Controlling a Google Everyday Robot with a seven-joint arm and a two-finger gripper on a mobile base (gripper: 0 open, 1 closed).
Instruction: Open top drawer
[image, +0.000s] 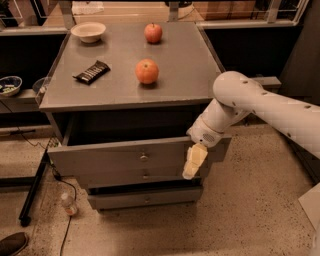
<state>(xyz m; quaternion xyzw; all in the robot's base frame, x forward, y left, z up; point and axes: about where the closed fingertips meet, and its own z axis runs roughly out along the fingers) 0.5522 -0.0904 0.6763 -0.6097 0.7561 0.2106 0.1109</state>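
The top drawer (100, 159) is the wide grey front with a small round knob (143, 157) at its centre. It stands pulled out from the grey cabinet, with a dark gap showing behind its front under the cabinet top. My gripper (194, 162), pale yellow on a white arm (260, 102), hangs in front of the right end of the drawer front, to the right of the knob. Two shorter drawer fronts sit below, the middle one (125, 177) and the bottom one (145, 199).
On the cabinet top (190, 75) lie an apple, an orange, a dark snack bar (91, 71) and a pale bowl (88, 31). A small bottle (67, 204), a cable and a black stand leg (32, 192) are on the floor at the left. A shoe (12, 243) is at the bottom left.
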